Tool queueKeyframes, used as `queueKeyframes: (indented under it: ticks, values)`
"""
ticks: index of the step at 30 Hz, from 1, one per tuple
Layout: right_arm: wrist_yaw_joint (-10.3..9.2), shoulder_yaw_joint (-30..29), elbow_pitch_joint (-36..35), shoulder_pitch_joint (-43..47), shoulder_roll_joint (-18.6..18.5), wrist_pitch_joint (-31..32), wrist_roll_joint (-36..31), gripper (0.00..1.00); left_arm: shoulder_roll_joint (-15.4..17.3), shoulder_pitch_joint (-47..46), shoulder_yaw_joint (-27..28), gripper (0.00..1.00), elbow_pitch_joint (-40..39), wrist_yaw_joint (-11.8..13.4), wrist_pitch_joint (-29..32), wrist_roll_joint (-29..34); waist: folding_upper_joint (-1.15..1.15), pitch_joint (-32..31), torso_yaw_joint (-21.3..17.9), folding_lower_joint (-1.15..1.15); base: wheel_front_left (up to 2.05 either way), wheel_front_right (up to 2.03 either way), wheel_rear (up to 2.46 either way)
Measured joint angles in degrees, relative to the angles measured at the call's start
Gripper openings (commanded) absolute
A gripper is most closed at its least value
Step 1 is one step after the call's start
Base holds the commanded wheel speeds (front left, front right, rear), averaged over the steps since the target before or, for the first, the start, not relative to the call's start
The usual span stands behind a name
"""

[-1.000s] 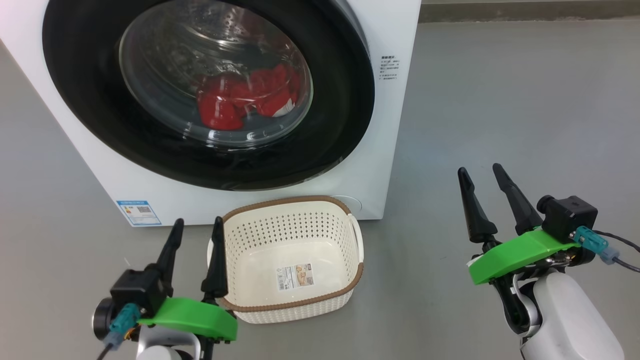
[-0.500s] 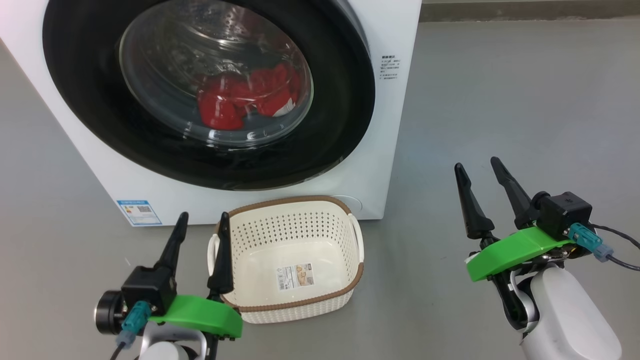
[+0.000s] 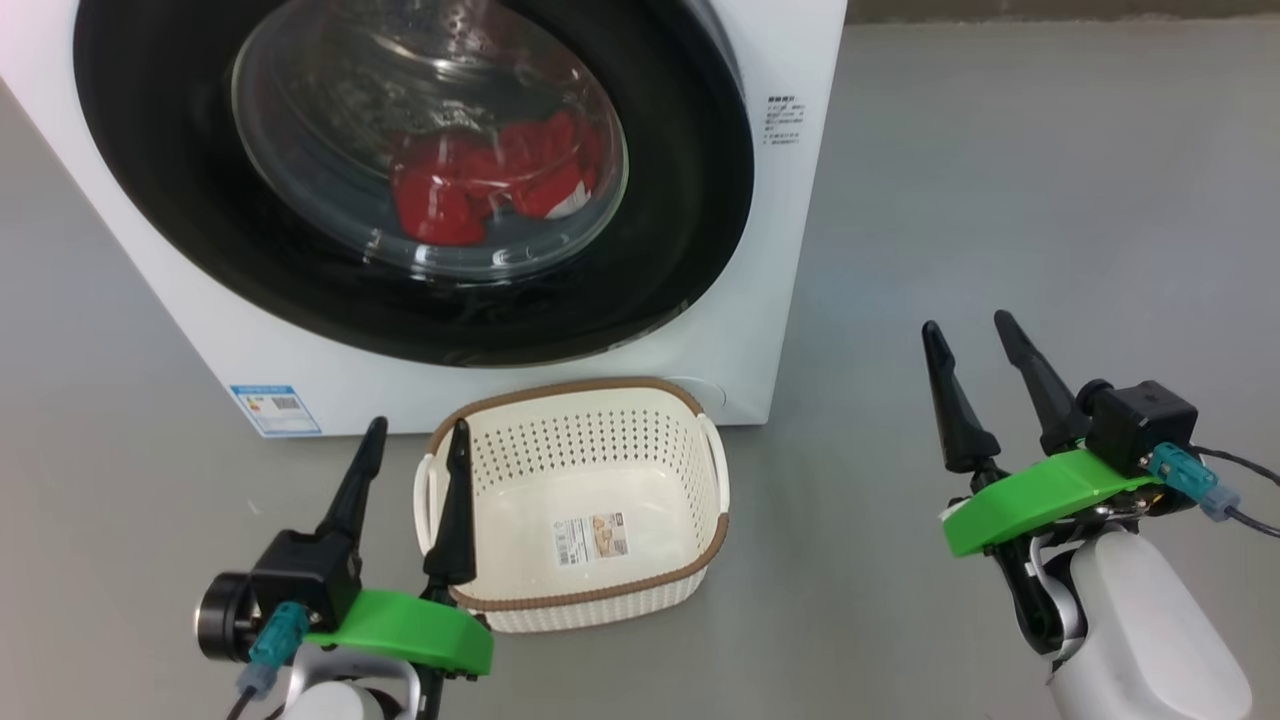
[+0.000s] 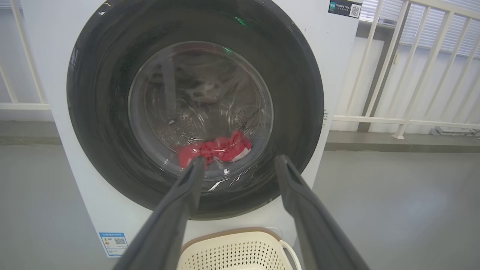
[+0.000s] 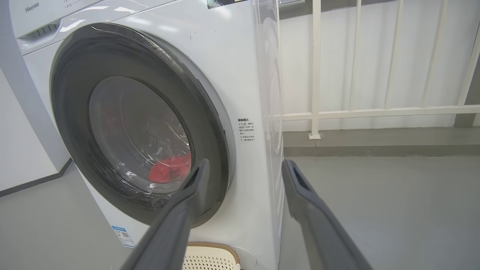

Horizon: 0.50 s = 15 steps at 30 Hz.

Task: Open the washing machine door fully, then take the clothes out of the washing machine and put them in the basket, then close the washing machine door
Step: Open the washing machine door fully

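Step one faces you: washing machine door (image 3: pixel 660 250) shut, left pincer (image 3: pixel 418 422) and right pincer (image 3: pixel 966 320) gaping empty; next, hook its edge.

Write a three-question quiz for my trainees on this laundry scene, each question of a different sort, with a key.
1. True or false: the washing machine door is shut.
2. With the basket empty, where are the clothes? A draped over the basket's rim; B inside the washing machine, behind the door's glass; C hanging from the door's edge.
3. Fill in: the left tool and the right tool both stand ____, holding nothing.
Key: 1 true; 2 B; 3 open.
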Motion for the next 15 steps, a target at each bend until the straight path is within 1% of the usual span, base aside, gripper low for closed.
queueKeyframes:
  ticks: [1,6,7,8,10,15]
  values:
    - [0.00,-0.2,0.0,-0.1,0.0,0.0,0.0,0.29,0.0,0.0,-0.2,1.00,-0.3,0.0,0.0,0.0,0.00,0.3,0.1,0.00,0.00,0.00,0.00]
    - [0.00,-0.6,-0.1,-2.3,0.0,0.0,1.0,0.08,0.3,-0.2,-0.7,1.00,-2.7,0.6,0.0,0.1,0.00,1.9,0.5,0.00,0.00,0.00,0.00]
    - [0.00,-0.6,-0.2,-2.8,0.0,0.0,1.4,0.02,0.3,-0.3,-0.8,1.00,-3.5,0.6,0.0,0.1,0.00,2.2,0.6,0.00,0.00,0.00,0.00]
    - [0.00,-0.7,-0.2,-3.3,0.0,0.0,1.8,0.00,0.3,-0.5,-0.9,1.00,-4.4,0.6,0.0,0.1,0.00,2.6,0.7,0.00,0.00,0.00,0.00]
    - [0.00,-0.9,-0.2,-4.2,-0.1,0.0,3.6,0.00,0.3,-1.1,-1.2,1.00,-5.9,0.6,0.1,0.1,0.00,3.4,1.0,0.00,0.00,0.00,0.00]
    - [0.00,-1.2,0.4,-7.7,-0.1,0.0,11.0,0.00,0.3,-1.4,-2.5,1.00,-9.3,0.6,0.7,0.1,0.00,5.7,1.7,0.00,0.00,0.00,0.00]
